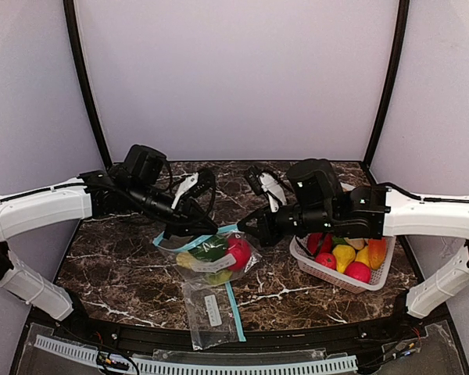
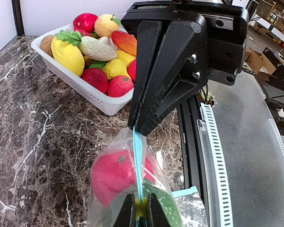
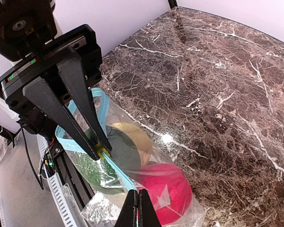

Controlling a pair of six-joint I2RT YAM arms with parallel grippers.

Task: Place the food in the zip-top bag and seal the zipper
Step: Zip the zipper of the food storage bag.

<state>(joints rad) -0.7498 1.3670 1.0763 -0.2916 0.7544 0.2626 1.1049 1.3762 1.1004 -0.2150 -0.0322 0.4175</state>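
A clear zip-top bag [image 1: 211, 256] is held up over the marble table [image 1: 117, 266] and holds food: a red fruit [image 1: 238, 251], a green piece [image 1: 209, 250] and a yellow piece [image 3: 132, 135]. Its blue zipper [image 2: 138, 156] is stretched between both grippers. My left gripper [image 2: 141, 213] is shut on the yellow slider [image 2: 141, 207] right of the zipper's middle. My right gripper [image 3: 138, 208] is shut on the zipper's right end. More food [image 1: 344, 256] fills the white basket [image 1: 309, 262] at the right.
A second, empty clear bag [image 1: 207, 312] with a blue strip lies by the table's front edge. The basket also shows in the left wrist view [image 2: 85, 90], just behind the right gripper. A black rail and white slotted strip [image 1: 219, 363] run along the front.
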